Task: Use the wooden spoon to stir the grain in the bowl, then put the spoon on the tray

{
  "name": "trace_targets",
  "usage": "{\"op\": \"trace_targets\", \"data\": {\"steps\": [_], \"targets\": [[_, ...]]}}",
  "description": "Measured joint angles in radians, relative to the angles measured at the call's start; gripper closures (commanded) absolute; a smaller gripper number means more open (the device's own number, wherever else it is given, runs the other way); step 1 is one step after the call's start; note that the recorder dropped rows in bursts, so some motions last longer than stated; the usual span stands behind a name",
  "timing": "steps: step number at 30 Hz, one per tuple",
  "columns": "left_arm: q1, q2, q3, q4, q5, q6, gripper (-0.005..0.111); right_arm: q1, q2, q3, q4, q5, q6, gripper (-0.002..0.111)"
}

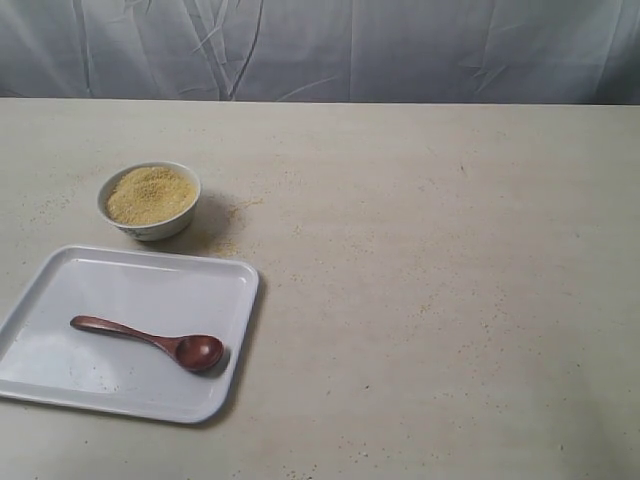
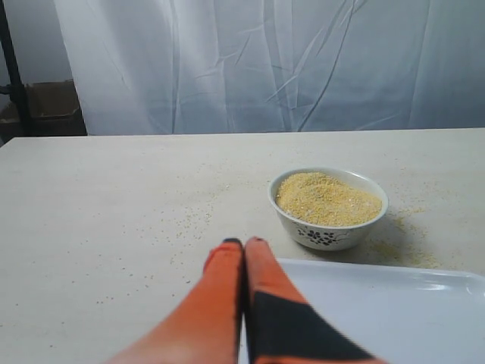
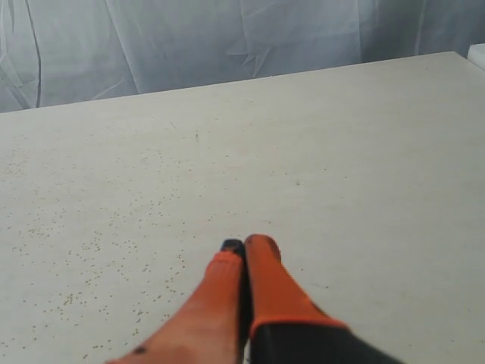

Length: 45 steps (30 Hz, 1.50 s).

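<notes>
The small white bowl (image 1: 149, 203) stands at the left of the table, filled with yellowish-tan grain (image 1: 150, 194). Just in front of it lies the flat white tray (image 1: 60, 290), and the dark reddish-brown wooden spoon (image 1: 150, 341) rests on the tray, head to the right. Neither arm shows in the exterior view. In the left wrist view my left gripper (image 2: 244, 243) is shut and empty, short of the bowl (image 2: 328, 208) with its grain (image 2: 327, 198), beside the tray's corner (image 2: 394, 303). My right gripper (image 3: 245, 245) is shut and empty above bare table.
Spilled grains (image 1: 228, 243) are scattered on the beige tabletop (image 1: 430, 260) around the bowl and further out. A grey-white curtain (image 1: 320, 45) hangs behind the table's far edge.
</notes>
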Motion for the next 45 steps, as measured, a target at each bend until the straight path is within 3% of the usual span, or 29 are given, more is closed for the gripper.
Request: {"op": "trace_targets", "data": {"steps": [45], "targets": [[0.0, 0.0, 0.0, 0.0, -0.001, 0.0, 0.107, 0.0, 0.0, 0.0, 0.0, 0.002, 0.0, 0.108]]}}
